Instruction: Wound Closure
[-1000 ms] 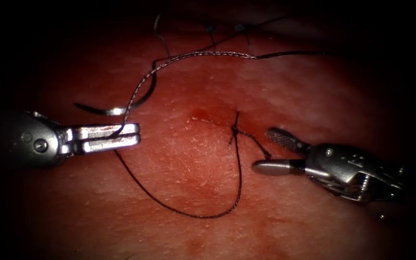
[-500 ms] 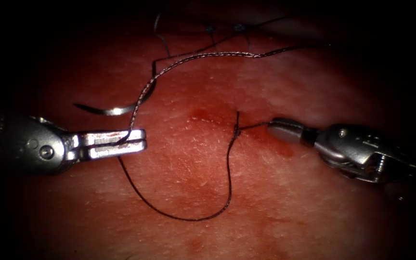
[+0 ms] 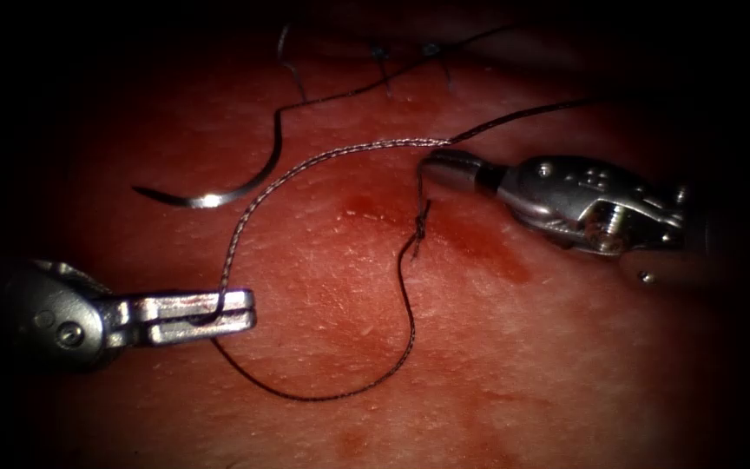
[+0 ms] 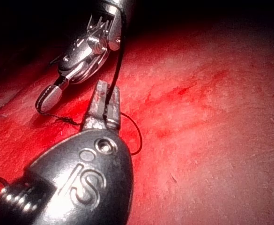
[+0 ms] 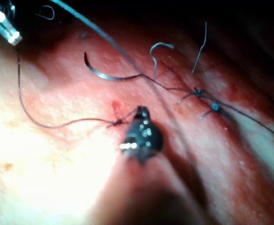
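Note:
My left tool (image 3: 252,311) lies low at the left, jaws shut on the long thread (image 3: 323,155), which slackens into a loop (image 3: 332,396) and rises to a knot (image 3: 419,227) on the tissue (image 3: 566,365). My right tool (image 3: 430,161) sits just above and right of the knot, jaws shut on the short thread end coming off it. The curved needle (image 3: 210,198) lies free on the tissue left of the knot, held by neither tool and not in the tissue. The left wrist view has the thread crossing the left tool (image 4: 107,96). The right wrist view has the right tool (image 5: 141,112) beside the knot (image 5: 116,123).
Two earlier stitches with knots (image 3: 380,52) (image 3: 431,49) and cut thread ends lie farther up the cut, also seen as knots (image 5: 200,92) with loose ends. Red fluid (image 3: 488,247) stains the tissue right of the knot. The right tool (image 4: 52,96) stands close beyond the left jaws.
The right tool's jaws closed on the short thread end and lifted it up and to the left. The left tool moved down with the long thread. The needle stayed put.

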Action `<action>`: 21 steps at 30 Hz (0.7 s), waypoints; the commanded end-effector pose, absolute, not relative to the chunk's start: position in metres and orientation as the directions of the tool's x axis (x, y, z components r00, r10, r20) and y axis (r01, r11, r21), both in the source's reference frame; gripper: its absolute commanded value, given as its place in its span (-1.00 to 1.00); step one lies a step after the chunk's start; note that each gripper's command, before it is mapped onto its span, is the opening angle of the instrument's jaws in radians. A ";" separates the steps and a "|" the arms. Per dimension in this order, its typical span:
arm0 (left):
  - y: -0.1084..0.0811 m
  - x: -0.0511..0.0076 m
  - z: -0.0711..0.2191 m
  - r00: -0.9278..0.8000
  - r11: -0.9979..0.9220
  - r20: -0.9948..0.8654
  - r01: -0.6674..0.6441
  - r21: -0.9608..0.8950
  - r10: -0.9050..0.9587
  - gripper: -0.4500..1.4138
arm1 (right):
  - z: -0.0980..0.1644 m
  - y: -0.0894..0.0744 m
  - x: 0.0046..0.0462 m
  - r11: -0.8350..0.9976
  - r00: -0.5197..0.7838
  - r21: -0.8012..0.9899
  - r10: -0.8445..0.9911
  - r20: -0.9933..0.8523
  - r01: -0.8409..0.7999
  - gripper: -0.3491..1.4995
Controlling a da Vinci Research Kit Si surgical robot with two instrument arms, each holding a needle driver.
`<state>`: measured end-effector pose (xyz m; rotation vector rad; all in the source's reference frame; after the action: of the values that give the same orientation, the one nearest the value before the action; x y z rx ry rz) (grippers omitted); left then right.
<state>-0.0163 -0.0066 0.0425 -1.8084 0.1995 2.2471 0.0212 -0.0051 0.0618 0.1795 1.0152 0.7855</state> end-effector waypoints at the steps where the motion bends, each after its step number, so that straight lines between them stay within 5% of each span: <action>1: -0.007 -0.0169 0.043 -0.196 -0.960 -0.975 -0.276 -0.047 0.104 -1.00 | 0.062 -0.005 0.0216 0.719 0.284 0.478 0.661 -0.694 -0.504 -1.00; 5: -0.007 -0.0177 0.042 -0.185 -0.961 -0.977 -0.270 -0.053 0.105 -1.00 | 0.062 -0.005 0.0217 0.725 0.272 0.496 0.659 -0.702 -0.477 -0.98; 8: -0.006 -0.0182 0.042 -0.175 -0.962 -0.978 -0.266 -0.060 0.109 -1.00 | 0.062 -0.005 0.0212 0.723 0.228 0.503 0.653 -0.723 -0.473 0.62; 9: -0.006 -0.0184 0.042 -0.170 -0.963 -0.979 -0.263 -0.062 0.110 -1.00 | 0.061 -0.004 0.0208 0.721 0.208 0.506 0.649 -0.732 -0.474 0.72; 16: -0.002 -0.0220 0.041 -0.142 -0.973 -0.977 -0.191 -0.128 0.157 -1.00 | 0.056 -0.002 0.0137 0.701 0.121 0.505 0.636 -0.762 -0.504 0.83; 21: 0.001 -0.0243 0.041 -0.123 -0.974 -0.975 -0.151 -0.167 0.186 -1.00 | 0.055 -0.003 0.0143 0.716 0.132 0.486 0.619 -0.774 -0.501 0.80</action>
<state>-0.0245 0.0020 0.0412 -1.9234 -0.0683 2.1828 0.0138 -0.0036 0.0544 0.1224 1.1853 0.8140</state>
